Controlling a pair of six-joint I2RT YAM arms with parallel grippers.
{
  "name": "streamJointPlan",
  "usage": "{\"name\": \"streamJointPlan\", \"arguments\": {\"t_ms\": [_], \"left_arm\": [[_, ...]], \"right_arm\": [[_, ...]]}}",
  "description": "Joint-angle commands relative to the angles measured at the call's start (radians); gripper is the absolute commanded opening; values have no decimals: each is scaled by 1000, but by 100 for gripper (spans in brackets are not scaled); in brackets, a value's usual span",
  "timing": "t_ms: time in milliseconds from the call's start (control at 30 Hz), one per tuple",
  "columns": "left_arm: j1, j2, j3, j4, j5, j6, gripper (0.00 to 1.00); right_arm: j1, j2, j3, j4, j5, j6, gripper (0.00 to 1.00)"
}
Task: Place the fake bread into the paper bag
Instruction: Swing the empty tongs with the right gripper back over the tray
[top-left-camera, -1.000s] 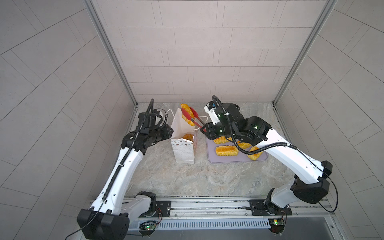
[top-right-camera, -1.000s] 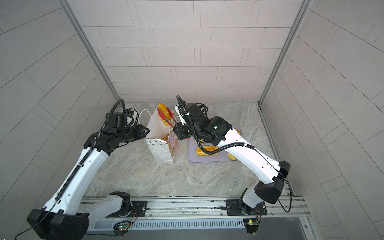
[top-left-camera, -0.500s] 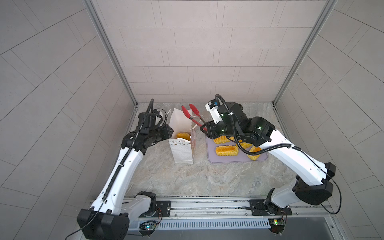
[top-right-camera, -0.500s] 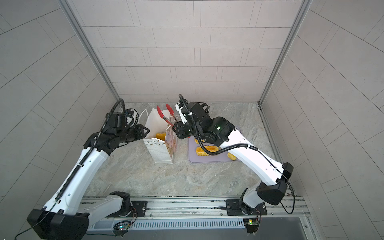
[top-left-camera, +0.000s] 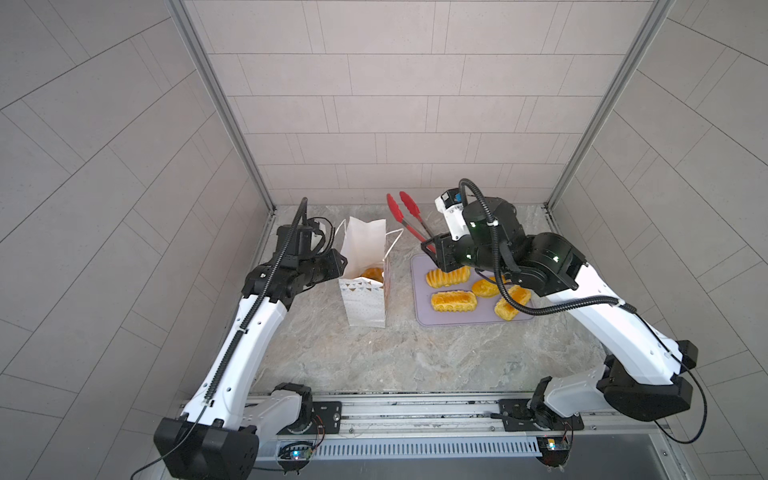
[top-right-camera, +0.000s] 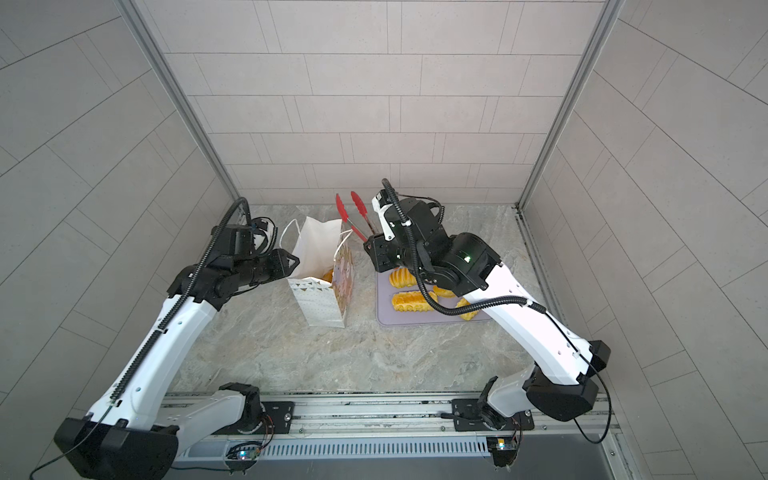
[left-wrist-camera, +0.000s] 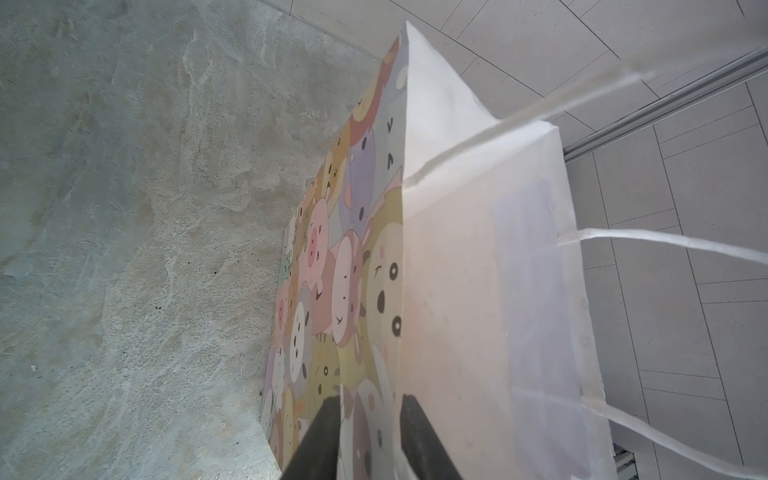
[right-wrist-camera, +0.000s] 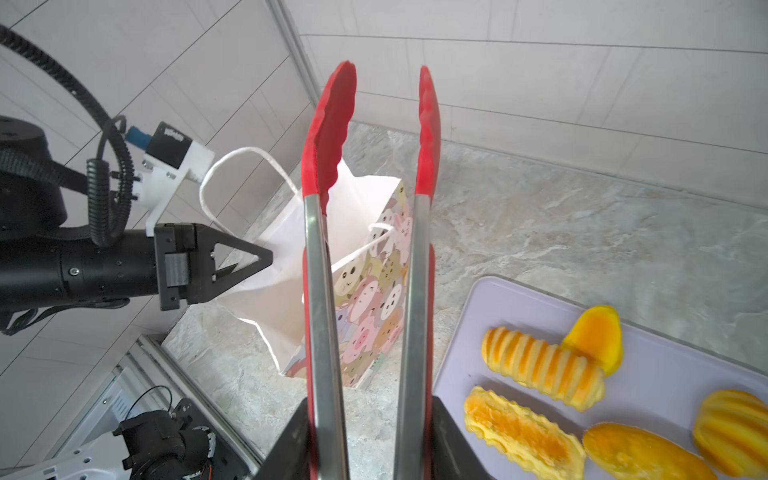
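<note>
The white paper bag stands upright and open, left of the tray. My left gripper is shut on its near wall at the rim, one finger on each side of the paper. At least two pieces of fake bread lie inside the bag. Several more pieces, such as a ridged loaf, lie on the lilac tray. My right gripper is shut on red-tipped tongs, which are spread apart and empty, raised to the right of the bag's mouth.
The tray lies right of the bag on the marble table. Tiled walls close in the back and both sides, and the arms' rail runs along the front edge. The bag's cord handles stick up at its rim.
A second ago the tongs held a piece of bread over the bag's mouth. It has dropped into the bag, and the right arm has drawn the empty tongs back to the right.
</note>
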Motion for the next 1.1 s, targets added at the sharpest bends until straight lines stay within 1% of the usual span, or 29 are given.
{"name": "streamJointPlan", "arguments": {"t_ms": [0, 200, 467, 600, 833, 1067], "left_arm": [[7, -6, -1, 17, 7, 1, 31], [7, -6, 1, 14, 9, 5, 31], [7, -4, 5, 14, 11, 5, 31], [7, -1, 7, 15, 12, 7, 31], [6, 7, 6, 17, 15, 8, 31], [7, 12, 6, 19, 18, 10, 31]], "right_arm": [[-51, -65, 4, -22, 45, -10, 40], [-182, -156, -90, -47, 17, -10, 40], [-402, -268, -283, -64, -96, -6, 41], [-476, -300, -402, -70, -135, -10, 41], [-527, -335, -614, -10, -204, 13, 42], [-532, -331, -741, 65, -253, 47, 44]]}}
